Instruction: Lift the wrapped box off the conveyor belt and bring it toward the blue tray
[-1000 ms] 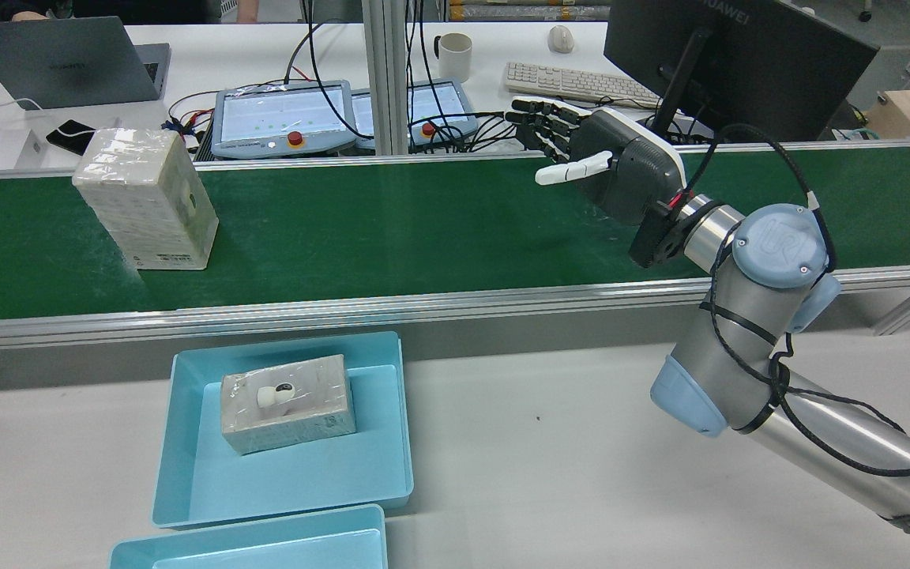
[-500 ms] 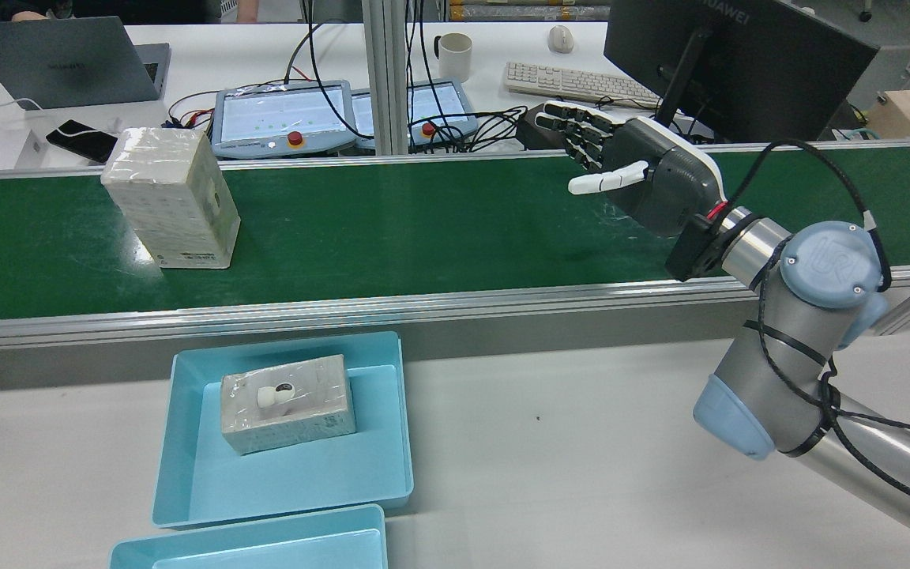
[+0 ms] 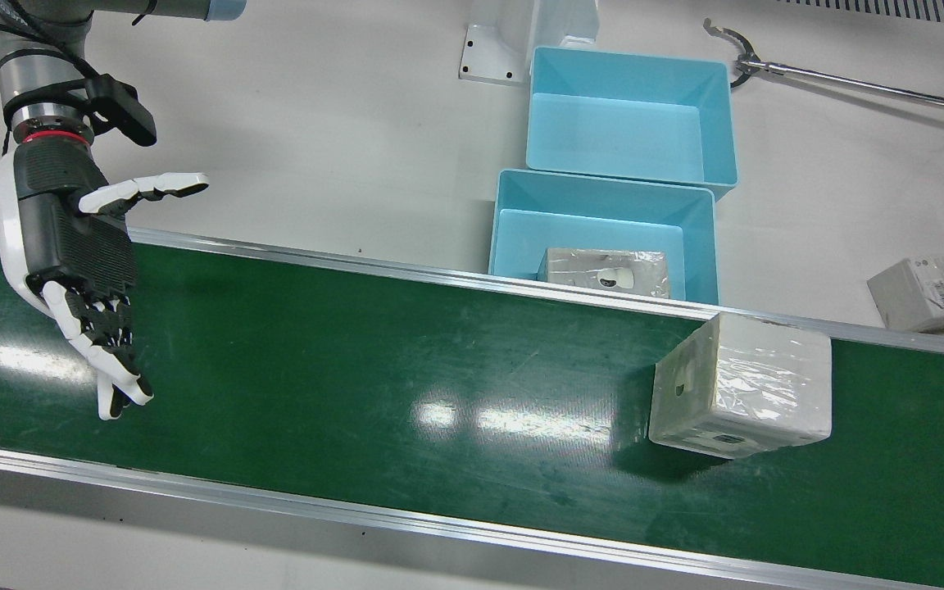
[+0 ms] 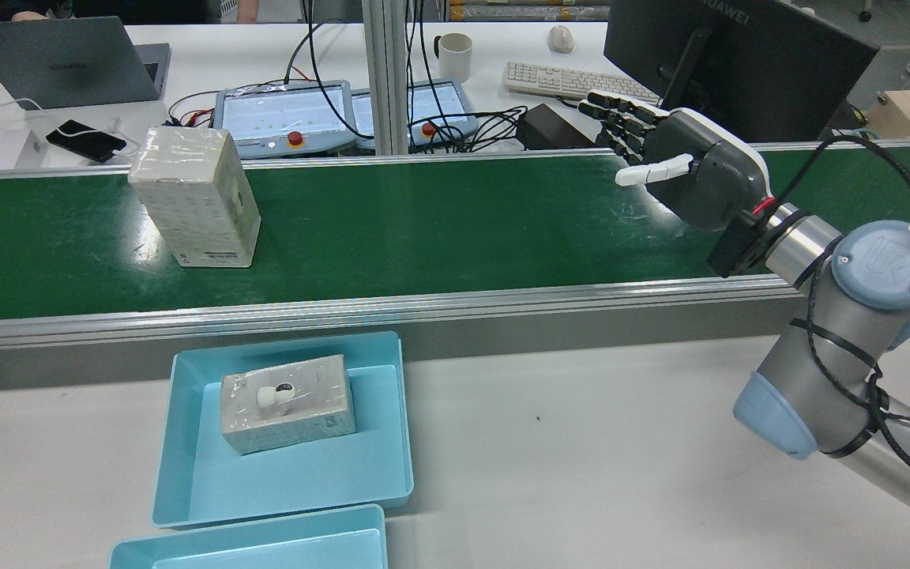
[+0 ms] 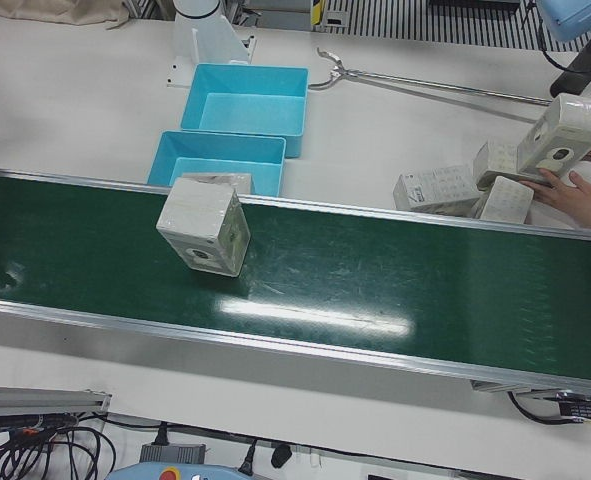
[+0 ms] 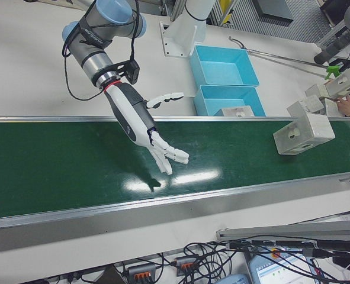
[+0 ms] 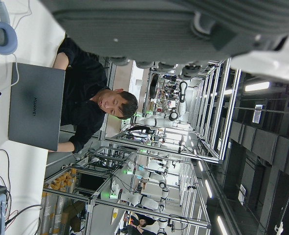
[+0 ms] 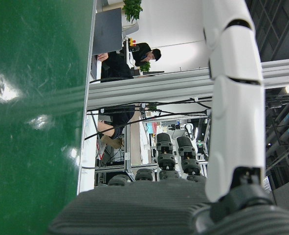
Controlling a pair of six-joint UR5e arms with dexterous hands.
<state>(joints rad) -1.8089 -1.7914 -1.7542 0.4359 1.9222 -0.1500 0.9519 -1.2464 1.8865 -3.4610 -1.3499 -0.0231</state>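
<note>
Wrapped box point(image 4: 196, 199): stands upright on the green belt point(image 4: 423, 229), upper left of the rear view, lower right of the front view point(image 3: 741, 387), touching nothing but the belt. Right hand point(image 4: 680, 162): held above the belt at the upper right of the rear view and the left edge of the front view point(image 3: 79, 270), fingers point(image 3: 115, 369) spread and extended, thumb out to the side, holding nothing; well apart from the box. Left hand: only a part of its palm point(image 7: 183, 29) fills the top of its own view; whether its fingers are apart or closed cannot be told. Blue tray point(image 4: 186, 490): on the white table point(image 4: 581, 442) just beside the belt's near rail, lower left of the rear view; a second wrapped box point(image 4: 287, 403) lies flat inside it. A further blue tray point(image 3: 714, 123) sits empty next to the first, top centre of the front view. Loose boxes point(image 5: 440, 188): clustered on the table at the right of the left-front view, a person's hand point(image 5: 575, 192) among them. Laptop point(image 4: 60, 63), mug point(image 4: 455, 55), keyboard point(image 4: 573, 81) and monitor point(image 4: 739, 55): on the far table, top of the rear view.
</note>
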